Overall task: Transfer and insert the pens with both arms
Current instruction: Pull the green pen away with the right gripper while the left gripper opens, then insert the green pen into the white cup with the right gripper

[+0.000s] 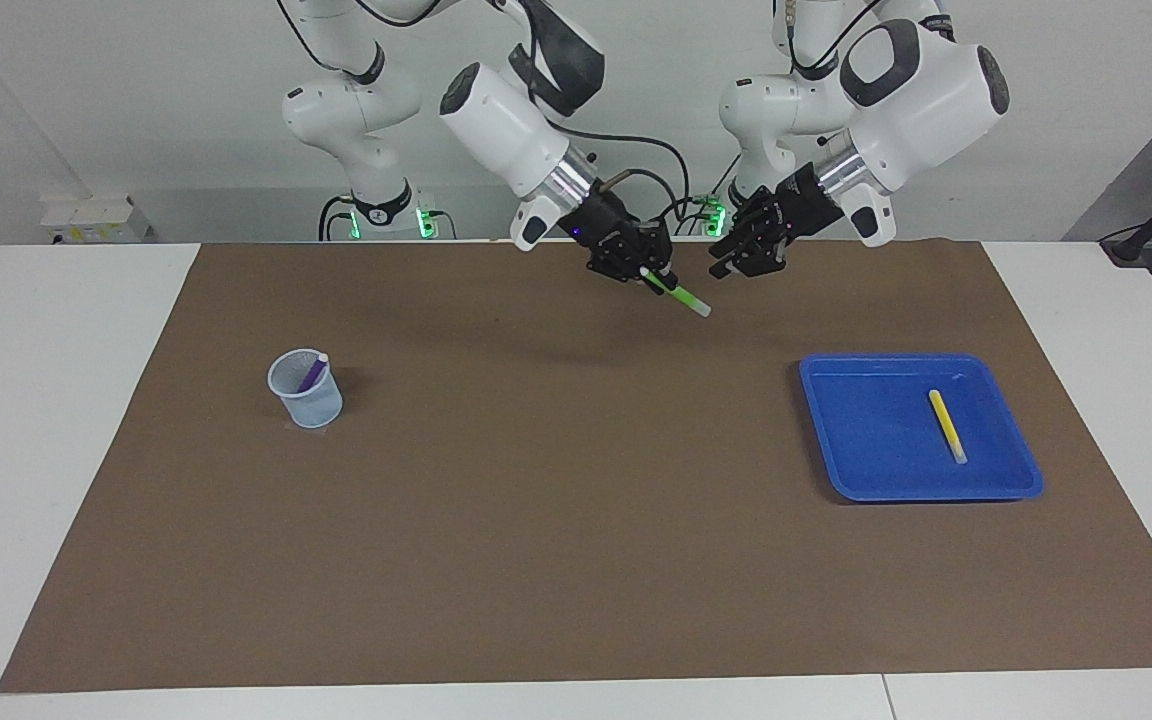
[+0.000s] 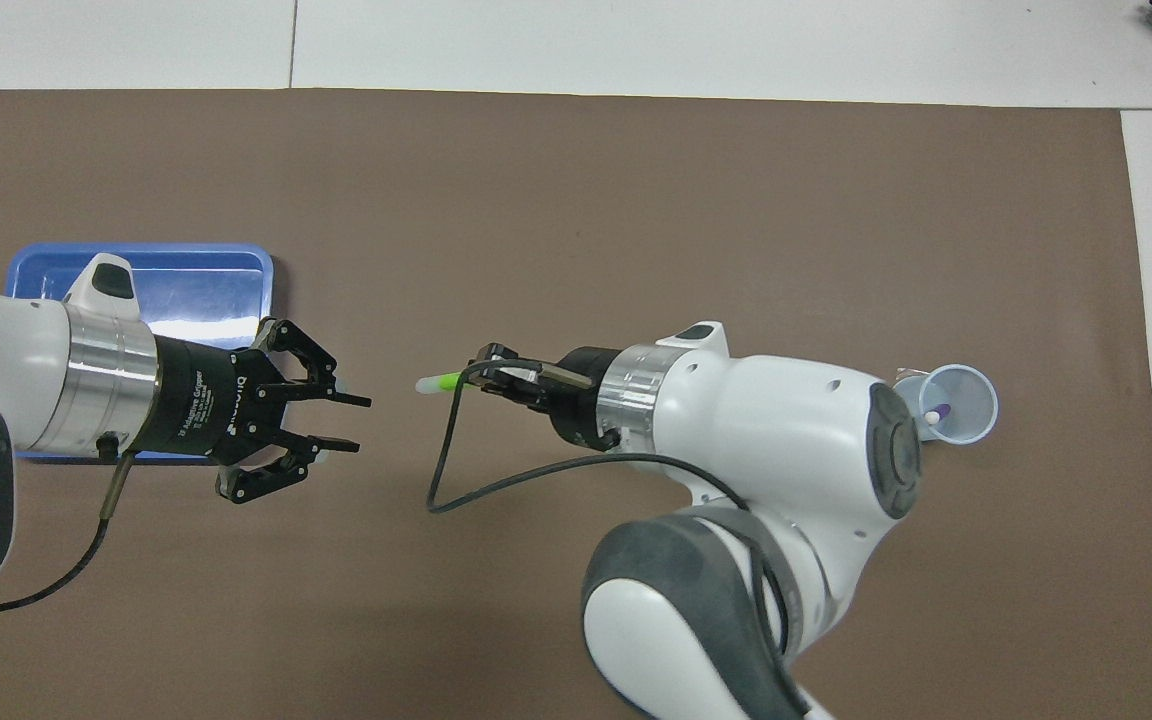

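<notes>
1. A white table point(image 1: 66, 420) carries a large brown mat point(image 1: 576, 520) that covers most of its top.
2. The right arm point(image 1: 496, 100) reaches out over the mat's robot-side strip; the left arm point(image 1: 916, 90) is raised over the same strip, toward its own end of the table.
3. A blue tray point(image 1: 871, 450) lies on the mat toward the left arm's end of the table.
4. A pale mesh cup point(image 1: 306, 395) stands upright on the mat toward the right arm's end, well apart from the tray.
5. The left gripper point(image 2: 351, 422) hangs over the mat near the tray, its fingers parted and holding nothing.
6. The right gripper point(image 1: 648, 274) is clamped on the green pen point(image 1: 681, 296), which slants downward with its pale cap end pointing toward the left gripper, a clear gap between them.
7. The yellow pen point(image 1: 946, 424) lies flat in the tray.
8. The purple pen point(image 1: 313, 373) leans inside the cup, pale end up.
</notes>
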You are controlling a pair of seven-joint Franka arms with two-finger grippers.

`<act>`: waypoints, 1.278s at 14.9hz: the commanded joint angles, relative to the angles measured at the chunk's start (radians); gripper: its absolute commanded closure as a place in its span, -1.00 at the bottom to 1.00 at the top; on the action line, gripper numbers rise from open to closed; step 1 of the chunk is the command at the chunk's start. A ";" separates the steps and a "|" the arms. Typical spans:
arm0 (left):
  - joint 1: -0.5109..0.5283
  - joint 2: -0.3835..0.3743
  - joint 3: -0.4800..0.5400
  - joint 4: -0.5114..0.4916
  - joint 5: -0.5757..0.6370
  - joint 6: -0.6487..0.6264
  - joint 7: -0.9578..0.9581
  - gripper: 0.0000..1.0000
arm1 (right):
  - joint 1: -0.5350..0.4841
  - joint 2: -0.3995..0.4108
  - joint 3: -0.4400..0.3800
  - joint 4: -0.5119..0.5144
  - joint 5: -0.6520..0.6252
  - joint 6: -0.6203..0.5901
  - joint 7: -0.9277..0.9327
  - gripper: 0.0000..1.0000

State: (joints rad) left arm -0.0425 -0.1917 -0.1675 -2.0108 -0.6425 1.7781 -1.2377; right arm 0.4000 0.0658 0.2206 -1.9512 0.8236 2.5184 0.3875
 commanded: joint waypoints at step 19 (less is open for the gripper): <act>0.345 0.075 0.013 -0.091 0.621 0.213 1.570 0.07 | -0.592 -0.087 0.006 0.043 -0.894 -0.667 -1.119 1.00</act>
State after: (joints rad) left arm 0.2874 -0.1584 -0.1457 -2.0933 -0.0718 1.9246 0.2890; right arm -0.1809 -0.0126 0.2106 -1.8973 -0.0338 1.8305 -0.6926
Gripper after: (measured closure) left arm 0.507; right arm 0.811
